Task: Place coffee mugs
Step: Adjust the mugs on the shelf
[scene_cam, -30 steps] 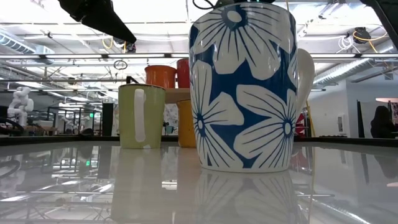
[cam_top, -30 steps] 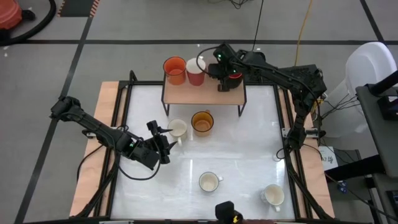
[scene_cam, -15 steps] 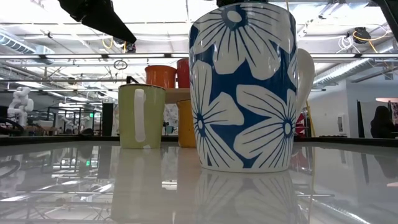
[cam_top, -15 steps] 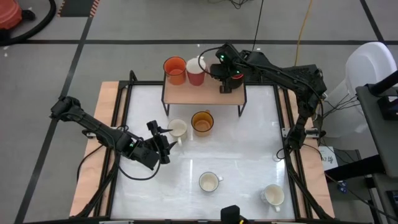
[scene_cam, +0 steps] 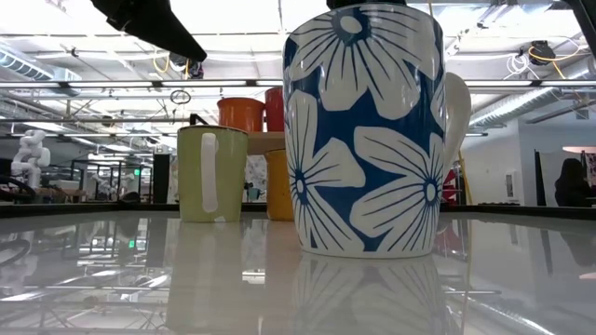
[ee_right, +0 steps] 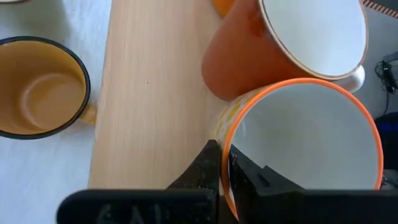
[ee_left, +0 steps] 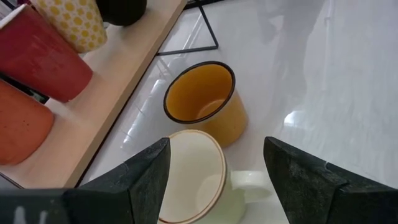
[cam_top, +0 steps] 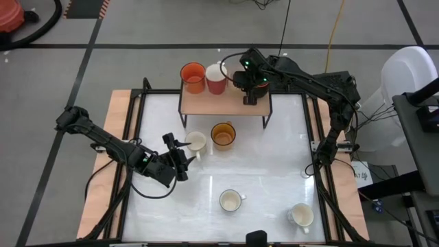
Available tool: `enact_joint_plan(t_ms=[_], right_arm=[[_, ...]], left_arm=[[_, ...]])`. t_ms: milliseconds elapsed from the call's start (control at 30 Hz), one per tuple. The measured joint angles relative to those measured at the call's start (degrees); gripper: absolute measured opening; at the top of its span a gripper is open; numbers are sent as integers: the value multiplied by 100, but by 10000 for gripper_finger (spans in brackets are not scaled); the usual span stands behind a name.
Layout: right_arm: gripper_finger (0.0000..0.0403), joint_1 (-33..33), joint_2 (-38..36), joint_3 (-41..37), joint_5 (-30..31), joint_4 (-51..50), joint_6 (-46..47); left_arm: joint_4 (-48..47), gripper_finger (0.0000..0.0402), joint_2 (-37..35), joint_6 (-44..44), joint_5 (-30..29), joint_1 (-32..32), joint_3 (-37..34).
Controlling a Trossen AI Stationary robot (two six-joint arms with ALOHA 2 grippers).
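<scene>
Up on the wooden shelf (cam_top: 223, 101) at the far side of the tabletop (cam_top: 267, 171), the right pincer (ee_right: 224, 163) is clenched on the rim of a yellow-dotted mug (ee_right: 298, 146), one finger inside and one outside, beside the red mug (cam_top: 215, 79) and the orange mug (cam_top: 193, 77). The left pincer (ee_left: 214, 180) hangs released over the cream mug (cam_top: 197, 143), its fingers (ee_left: 146, 177) straddling that mug without touching it. Just beside it stands the amber mug (cam_top: 223, 134), in front of the shelf. One more white mug sits on the near side, near the right corner. Close to the low camera stands the blue flowered mug (scene_cam: 365, 130).
</scene>
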Motion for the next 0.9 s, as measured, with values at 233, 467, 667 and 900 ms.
enact_joint_plan(t_ms=[233, 467, 667, 900], right_arm=[[4, -37, 0, 2, -233, -72, 163], [10, -46, 0, 2, -224, -71, 161], [41, -50, -1, 7, -194, -87, 91], [65, -51, -4, 11, -143, -85, 89]], left_arm=[[9, 262, -1, 2, 31, 1, 0], [9, 262, -1, 4, 31, 1, 0], [9, 262, 0, 5, 36, 0, 0], [9, 262, -1, 7, 36, 0, 0]])
